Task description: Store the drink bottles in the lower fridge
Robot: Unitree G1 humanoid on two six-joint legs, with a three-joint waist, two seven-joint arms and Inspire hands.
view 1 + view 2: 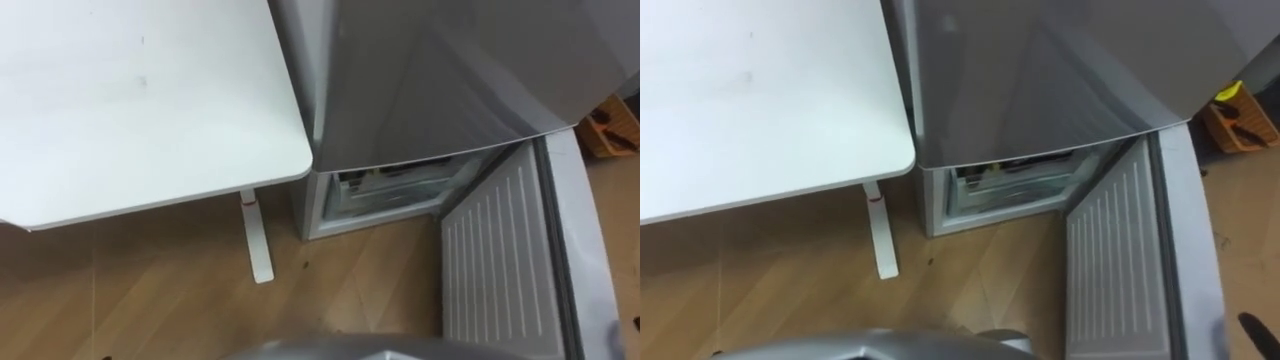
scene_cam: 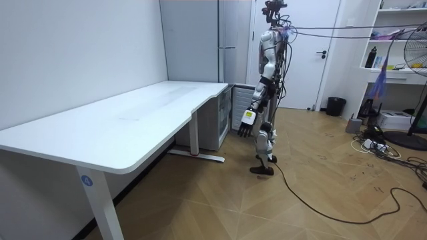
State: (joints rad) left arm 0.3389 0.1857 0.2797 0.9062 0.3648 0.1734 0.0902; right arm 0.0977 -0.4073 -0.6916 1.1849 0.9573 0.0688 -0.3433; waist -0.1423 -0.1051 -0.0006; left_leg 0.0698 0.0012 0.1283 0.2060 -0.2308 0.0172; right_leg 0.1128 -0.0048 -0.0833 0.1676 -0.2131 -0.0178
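We stand at the fridge (image 1: 430, 80) beside the worktop (image 1: 130, 100), its lower door (image 1: 495, 270) open.
Our left hand (image 2: 247, 125) hangs slack-fingered and empty; the right hand (image 1: 1252, 328) we cannot read. Whether drinks sit in the lower compartment (image 1: 390, 190) we cannot tell; full ones likely handle stiff, heavy and slick, so grasp mid-body.

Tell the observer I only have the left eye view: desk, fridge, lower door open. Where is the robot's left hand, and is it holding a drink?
Observer: In the room view the left hand hangs by its leg beside the lower door, open, holding nothing.
Operator: Any drinks around?
Observer: A dark bottle stands on the white shelf at the room view's right, behind the robot.
Operator: How does it stand?
Observer: Upright, facing the fridge, at the far end of the desk.
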